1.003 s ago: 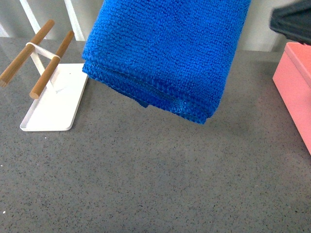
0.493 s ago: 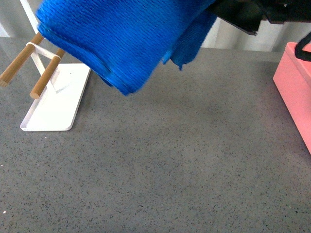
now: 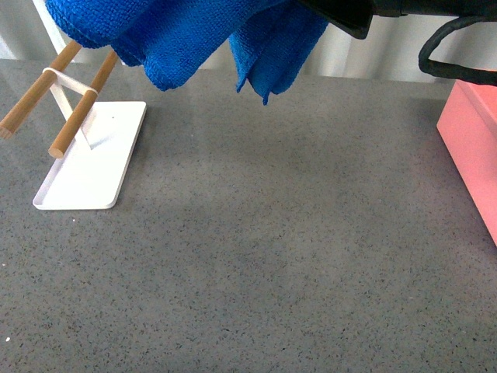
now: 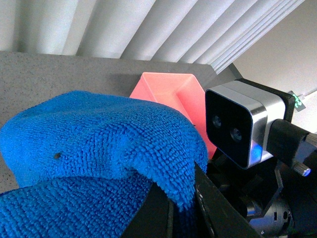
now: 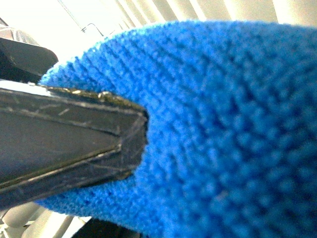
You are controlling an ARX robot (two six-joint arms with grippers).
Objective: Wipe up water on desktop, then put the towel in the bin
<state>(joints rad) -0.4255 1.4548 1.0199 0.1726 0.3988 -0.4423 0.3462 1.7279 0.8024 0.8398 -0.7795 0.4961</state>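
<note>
The blue towel [image 3: 178,35] hangs high above the grey speckled desktop [image 3: 272,256], bunched along the top edge of the front view with a loose corner dangling near the middle. My left gripper [image 4: 178,201] is shut on a fold of the towel [image 4: 99,144]. The right gripper [image 5: 133,193] is shut on the towel [image 5: 223,124] too, one dark finger [image 5: 74,144] pressed into the pile. The pink bin [image 3: 474,148] stands at the desktop's right edge, and in the left wrist view the bin [image 4: 173,94] lies beyond the cloth.
A flat white tray [image 3: 85,167] with two wooden rods [image 3: 78,105] stands at the back left, partly under the towel. The right arm [image 3: 388,9] and its black cable [image 3: 458,70] cross the top right. White vertical slats run behind the desktop.
The towel has risen and swung left, from a folded bundle over the middle to a bunch at the top edge. The right arm has come into view at the top right.
</note>
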